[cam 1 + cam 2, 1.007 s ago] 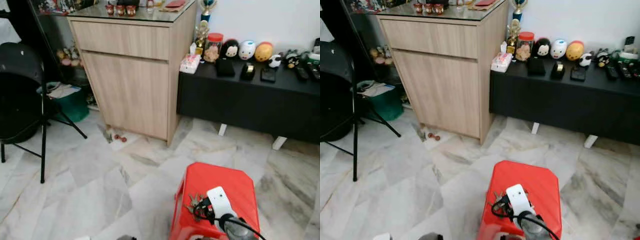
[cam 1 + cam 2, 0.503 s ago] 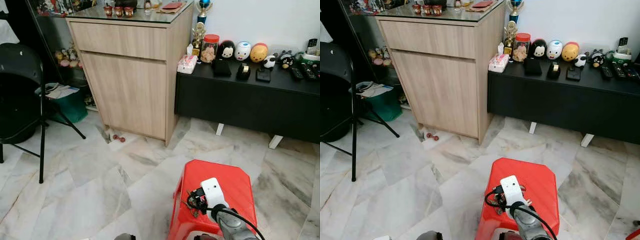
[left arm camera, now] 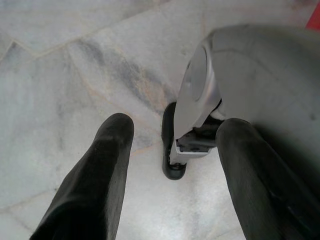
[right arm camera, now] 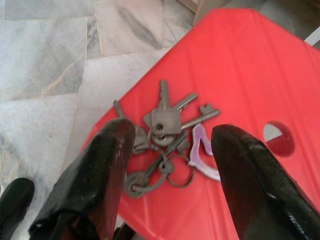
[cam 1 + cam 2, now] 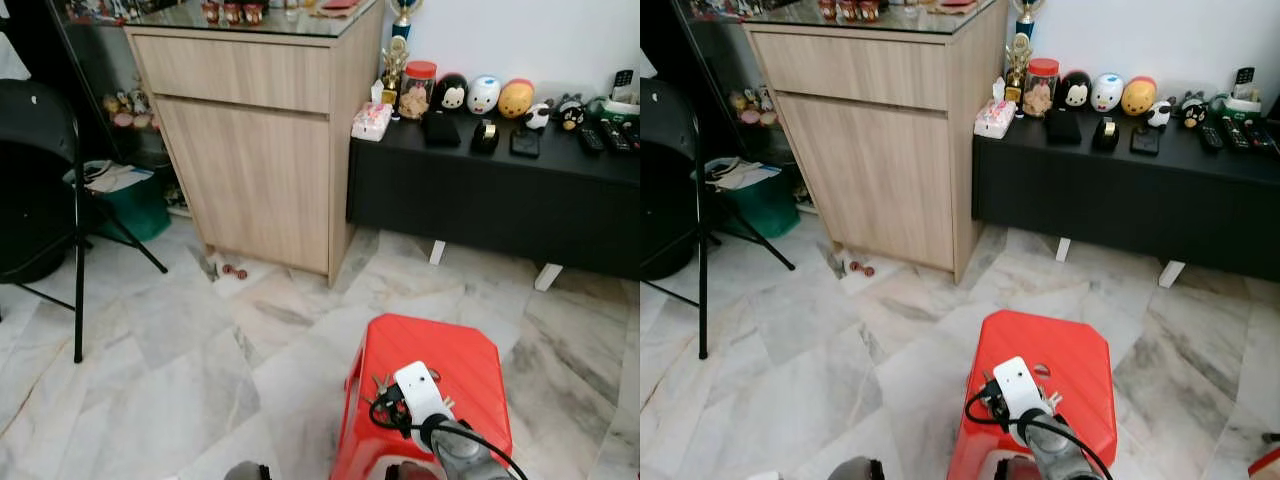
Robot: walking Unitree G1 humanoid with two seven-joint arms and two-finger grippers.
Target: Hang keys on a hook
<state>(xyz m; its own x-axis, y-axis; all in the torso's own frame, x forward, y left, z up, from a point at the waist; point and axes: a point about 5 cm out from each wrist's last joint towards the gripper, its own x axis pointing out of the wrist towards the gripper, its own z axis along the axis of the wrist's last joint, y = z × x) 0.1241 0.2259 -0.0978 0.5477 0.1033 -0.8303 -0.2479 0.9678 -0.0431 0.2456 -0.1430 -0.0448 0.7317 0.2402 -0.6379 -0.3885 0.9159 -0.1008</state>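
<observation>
A bunch of grey metal keys [image 4: 167,127] on linked rings lies flat on the glossy red plastic stool [image 4: 240,65], near the stool's edge closest to the robot's left. A pale lilac tag [image 4: 202,152] sits among the keys, and a round hole [image 4: 276,137] pierces the stool top just beside them.

The right gripper [image 4: 170,165] hangs over the bunch with its 2 black fingers [image 4: 97,175] spread wide, 1 on each side of the keys, gripping nothing. Whether the fingertips touch the stool cannot be told. In the head views the right arm's white wrist block [image 5: 420,392] with a looped black cable sits above the stool's near left part.

The left gripper [image 3: 172,165] points down at the grey-veined marble floor [image 3: 75,75], its 2 fingers [image 3: 97,175] wide apart and holding nothing; a silver part of the robot's body [image 3: 240,75] and a black foot [image 3: 170,150] lie in front of it.

Beyond the stool stands a light wood cabinet [image 5: 260,140] with a glass top, and beside it, on the robot's right, a low black bench [image 5: 500,190] carrying round toy figures, a red-lidded jar and remote controls. A black folding chair [image 5: 40,180] stands on the robot's left, with a green bin [image 5: 135,205] behind it.
</observation>
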